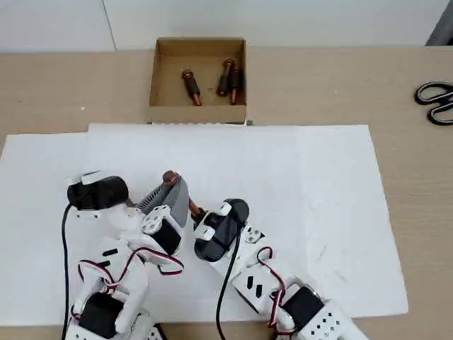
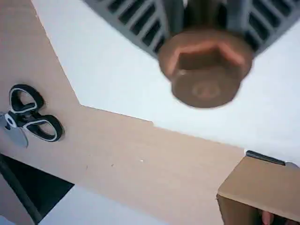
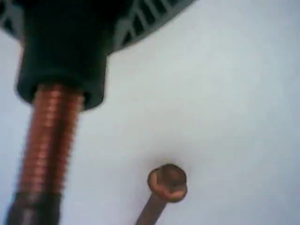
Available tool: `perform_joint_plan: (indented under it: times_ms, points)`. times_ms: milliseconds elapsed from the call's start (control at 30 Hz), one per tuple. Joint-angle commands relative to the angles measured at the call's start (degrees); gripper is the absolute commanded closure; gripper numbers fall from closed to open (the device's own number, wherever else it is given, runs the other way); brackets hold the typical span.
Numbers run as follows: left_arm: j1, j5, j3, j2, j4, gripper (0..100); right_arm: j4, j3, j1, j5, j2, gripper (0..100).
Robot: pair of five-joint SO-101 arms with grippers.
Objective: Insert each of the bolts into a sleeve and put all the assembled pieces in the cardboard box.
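My left gripper (image 1: pixel 170 187) is shut on a copper bolt (image 2: pixel 204 70), whose hex head shows between the grey ribbed fingers (image 2: pixel 131 18). The bolt's head (image 1: pixel 170 177) sticks up over the white paper. My right gripper (image 1: pixel 201 215) is shut on a black sleeve (image 3: pixel 61 51), and a copper threaded shaft (image 3: pixel 47 140) runs out of it. The two grippers meet tip to tip near the paper's front middle. The cardboard box (image 1: pixel 159 78) at the back holds three assembled pieces (image 1: pixel 191 86).
White paper (image 1: pixel 318 212) covers most of the wooden table. Black-handled scissors (image 1: pixel 435 103) lie at the far right edge, seen too from the left wrist (image 2: pixel 28 119). A corner of the box (image 2: pixel 262 187) is in the left wrist view.
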Motion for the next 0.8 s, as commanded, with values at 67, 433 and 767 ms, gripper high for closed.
perform_joint_plan:
  times_ms: [67, 433, 767]
  points:
    - [3.1, -0.1, -0.3, -0.4, 1.2, 99, -1.6, -2.9, -0.5, 1.3, -0.6, 99.6]
    - [9.0, -3.6, -0.5, -0.4, 13.9, 99, -1.8, -5.9, 0.9, 4.3, -0.6, 99.6]
    - [12.3, -5.5, 2.1, -0.4, 17.3, 99, -4.4, -5.6, 1.1, 4.3, -0.6, 99.6]
